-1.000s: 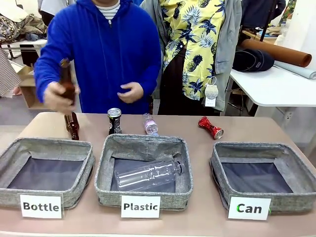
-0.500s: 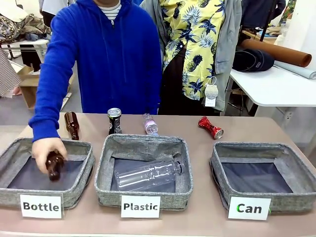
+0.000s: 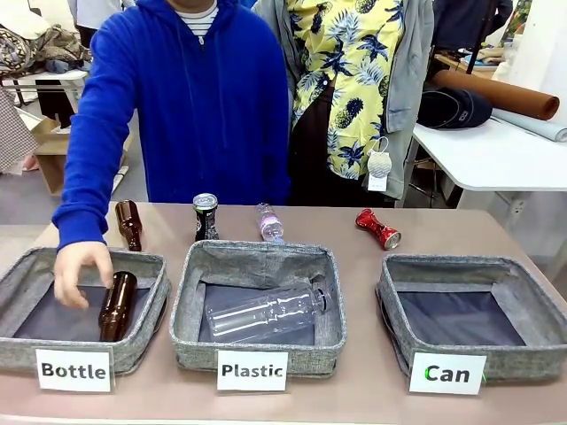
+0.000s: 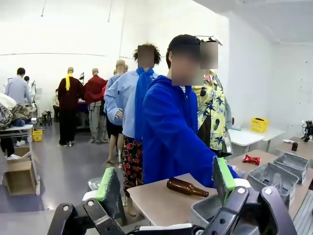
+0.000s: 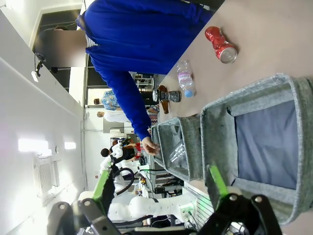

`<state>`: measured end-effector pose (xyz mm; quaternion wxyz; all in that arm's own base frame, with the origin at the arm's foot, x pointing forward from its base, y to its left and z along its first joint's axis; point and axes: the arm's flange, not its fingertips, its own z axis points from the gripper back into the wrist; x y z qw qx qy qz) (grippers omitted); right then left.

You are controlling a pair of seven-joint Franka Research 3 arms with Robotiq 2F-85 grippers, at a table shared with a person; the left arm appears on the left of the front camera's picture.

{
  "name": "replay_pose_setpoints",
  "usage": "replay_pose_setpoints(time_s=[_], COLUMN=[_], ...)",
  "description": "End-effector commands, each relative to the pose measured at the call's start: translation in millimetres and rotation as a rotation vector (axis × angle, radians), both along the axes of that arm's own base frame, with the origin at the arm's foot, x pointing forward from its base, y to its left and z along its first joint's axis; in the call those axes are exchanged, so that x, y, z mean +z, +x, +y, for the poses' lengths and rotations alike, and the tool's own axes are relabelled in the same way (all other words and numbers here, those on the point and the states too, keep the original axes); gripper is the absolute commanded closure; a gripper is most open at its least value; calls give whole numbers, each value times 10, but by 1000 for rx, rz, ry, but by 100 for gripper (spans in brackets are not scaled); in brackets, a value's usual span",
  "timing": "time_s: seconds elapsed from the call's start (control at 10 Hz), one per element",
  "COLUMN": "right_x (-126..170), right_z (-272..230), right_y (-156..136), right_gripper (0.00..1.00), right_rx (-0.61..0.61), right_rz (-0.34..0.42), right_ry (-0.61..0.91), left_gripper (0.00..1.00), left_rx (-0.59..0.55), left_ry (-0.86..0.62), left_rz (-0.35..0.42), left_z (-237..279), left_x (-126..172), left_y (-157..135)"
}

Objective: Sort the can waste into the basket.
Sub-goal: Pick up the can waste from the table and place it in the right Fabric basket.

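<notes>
Two cans wait at the far side of the table: a slim dark can (image 3: 205,217) with a silver top stands upright, and a crushed red can (image 3: 378,228) lies on its side. Nearer me on the right is the grey basket (image 3: 523,361) labelled "Can", with nothing in it. The right wrist view shows my right gripper (image 5: 159,183) open off to the side of that basket (image 5: 215,127), with the red can (image 5: 221,45) and the dark can (image 5: 166,95) beyond. My left gripper (image 4: 165,183) is open too, held in the air off the table's left end, with the red can (image 4: 251,159) far off.
A person in a blue hoodie reaches a hand (image 3: 80,270) into the "Bottle" basket (image 3: 18,350), beside a brown bottle (image 3: 117,305) lying there. Another brown bottle (image 3: 129,225) and a small clear bottle (image 3: 269,223) lie at the back. The "Plastic" basket (image 3: 190,341) holds a clear bottle (image 3: 266,312).
The person brought a brown bottle down from the air into the "Bottle" basket, where it now lies, fingers lifting off it. Cans and my right gripper have not moved.
</notes>
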<state>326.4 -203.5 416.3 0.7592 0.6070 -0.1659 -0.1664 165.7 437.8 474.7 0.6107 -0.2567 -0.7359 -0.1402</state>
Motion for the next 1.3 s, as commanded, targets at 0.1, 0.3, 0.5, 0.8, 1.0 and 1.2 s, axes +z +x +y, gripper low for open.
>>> replay_pose_setpoints(time_s=[0.1, 0.3, 0.5, 0.8, 1.0, 1.2], right_x=[7, 7, 7, 7, 7, 7], right_z=[3, 3, 3, 3, 3, 3], right_y=[-2, -2, -2, -2, -2, -2], right_gripper=[0, 0, 0, 0, 0, 0], right_rx=[6, 6, 6, 6, 6, 6], right_rz=[-26, -26, -26, -26, -26, -26], right_ry=[-4, -4, -4, -4, -4, -4], left_gripper=[0, 0, 0, 0, 0, 0], left_rx=[-22, -53, -155, -248, -252, -303], left_ry=[109, 256, 380, 582, 713, 799], left_rz=[59, 192, 283, 373, 425, 423], left_z=[-327, -764, -1340, -2354, -2964, -3266], left_x=[210, 382, 469, 309, 46, -137], left_y=[252, 803, 1482, 2502, 3007, 3211])
